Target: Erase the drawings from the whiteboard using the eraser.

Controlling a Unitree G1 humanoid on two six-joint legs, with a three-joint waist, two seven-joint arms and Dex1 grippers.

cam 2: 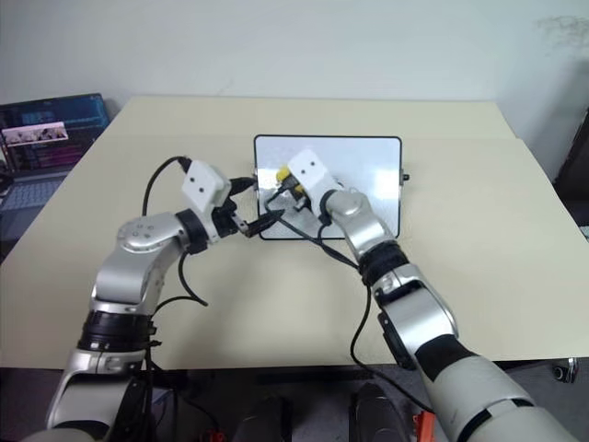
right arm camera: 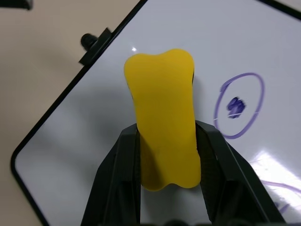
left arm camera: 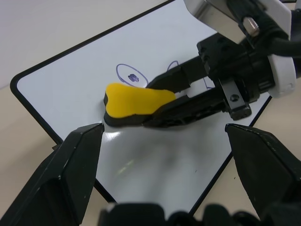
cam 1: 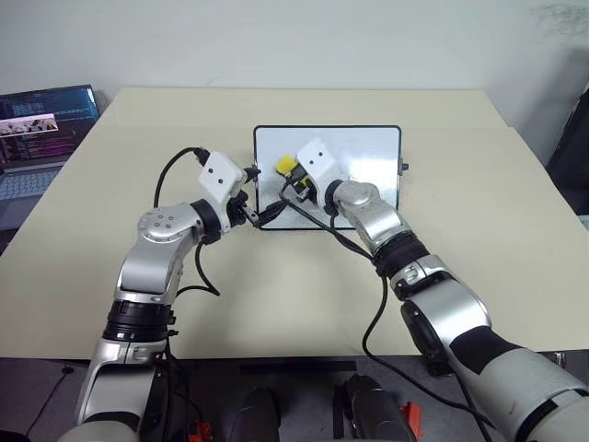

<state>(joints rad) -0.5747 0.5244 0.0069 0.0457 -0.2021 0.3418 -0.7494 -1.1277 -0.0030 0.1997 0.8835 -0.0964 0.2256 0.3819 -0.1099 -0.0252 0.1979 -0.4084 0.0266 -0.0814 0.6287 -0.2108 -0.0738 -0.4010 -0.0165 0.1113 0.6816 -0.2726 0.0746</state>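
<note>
The whiteboard [cam 1: 368, 157] lies flat in the middle of the table. My right gripper [right arm camera: 164, 136] is shut on the yellow eraser [right arm camera: 162, 117] and holds it over the board's left part, black underside down at the surface. Just beside the eraser is a blue oval drawing [right arm camera: 237, 106] with a scribble inside, and a second drawing [right arm camera: 277, 193] shows partly. In the left wrist view the oval [left arm camera: 131, 75] sits just beyond the eraser [left arm camera: 136, 101]. My left gripper [cam 1: 262, 214] stands open at the board's near left corner, with the board's edge between its fingers [left arm camera: 70, 174].
An open laptop [cam 1: 41, 129] stands off the table's far left corner. A small black knob [cam 1: 406, 168] sticks out on the board's right side. Black cables loop from both wrists over the beige table [cam 1: 276, 304].
</note>
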